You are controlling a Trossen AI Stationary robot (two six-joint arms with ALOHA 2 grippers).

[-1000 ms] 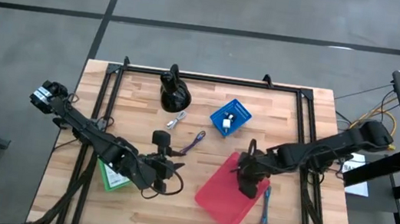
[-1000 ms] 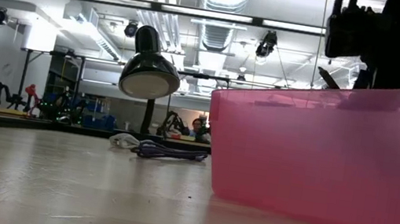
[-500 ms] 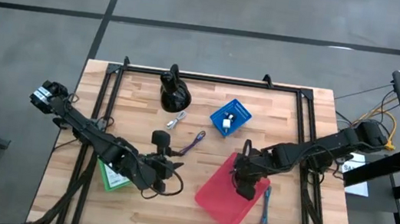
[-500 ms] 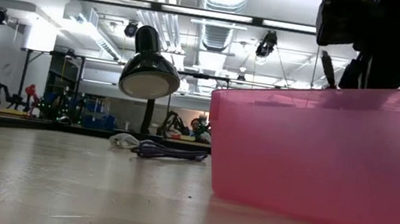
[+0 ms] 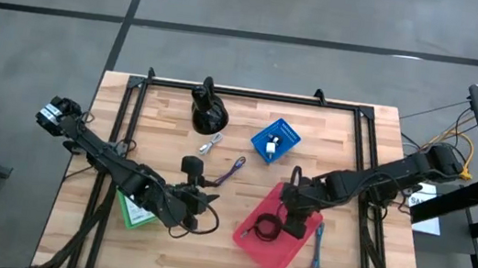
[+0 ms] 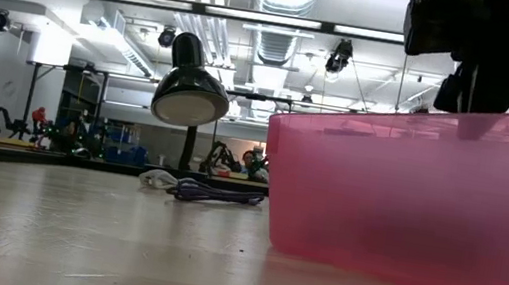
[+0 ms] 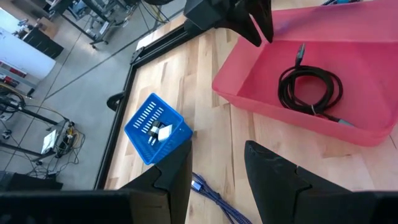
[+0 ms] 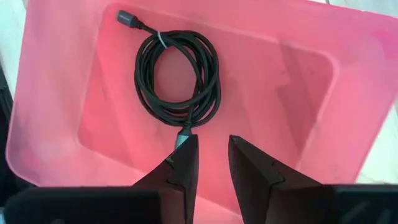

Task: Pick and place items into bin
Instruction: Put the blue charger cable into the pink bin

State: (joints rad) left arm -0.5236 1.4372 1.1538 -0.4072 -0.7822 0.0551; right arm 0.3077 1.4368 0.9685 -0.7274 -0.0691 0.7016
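Black coiled cable (image 8: 177, 79) — flat in bin (image 8: 323, 81)

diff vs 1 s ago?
The black coiled cable now lies loose on the floor of the pink bin; earlier the bin looked empty from above, so the right gripper has let it go and hangs open over the bin. The left gripper, purple cable, blue cable and blue basket have not moved.
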